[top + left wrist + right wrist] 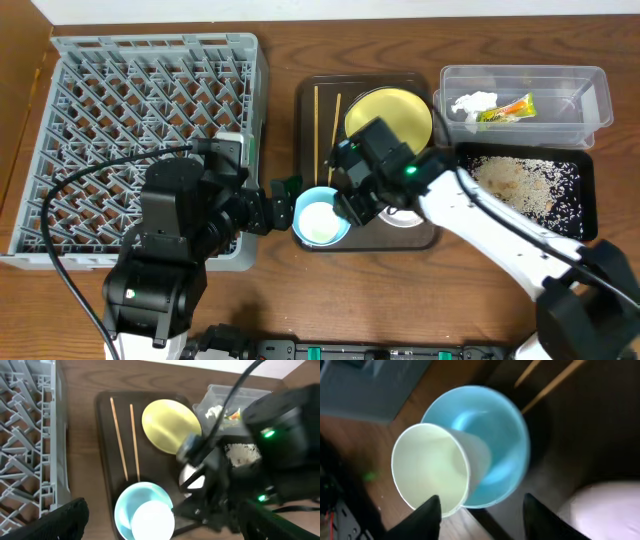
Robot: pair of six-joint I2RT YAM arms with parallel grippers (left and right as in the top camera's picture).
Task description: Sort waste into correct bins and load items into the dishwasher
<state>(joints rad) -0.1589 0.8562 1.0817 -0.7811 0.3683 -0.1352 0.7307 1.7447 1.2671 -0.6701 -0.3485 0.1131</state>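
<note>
A light-blue bowl [305, 205] sits at the front left corner of the dark-brown tray [305, 100], with a small white bowl [320, 222] tilted inside it. My right gripper [352, 205] hovers just above them, open; in the right wrist view [482, 515] its fingers straddle the white bowl [427, 467] and the blue bowl [495, 425]. My left gripper [283, 195] is open at the bowl's left side. The chopsticks [317, 115] and the yellow plate [395, 108] lie further back on the tray. The grey dish rack [150, 60] stands at the left.
The clear tub [570, 85] at the back right holds a white tissue [472, 103] and a snack wrapper [508, 110]. The black tray [585, 215] in front of it holds rice scraps [515, 180]. A white object [400, 215] shows partly under my right arm.
</note>
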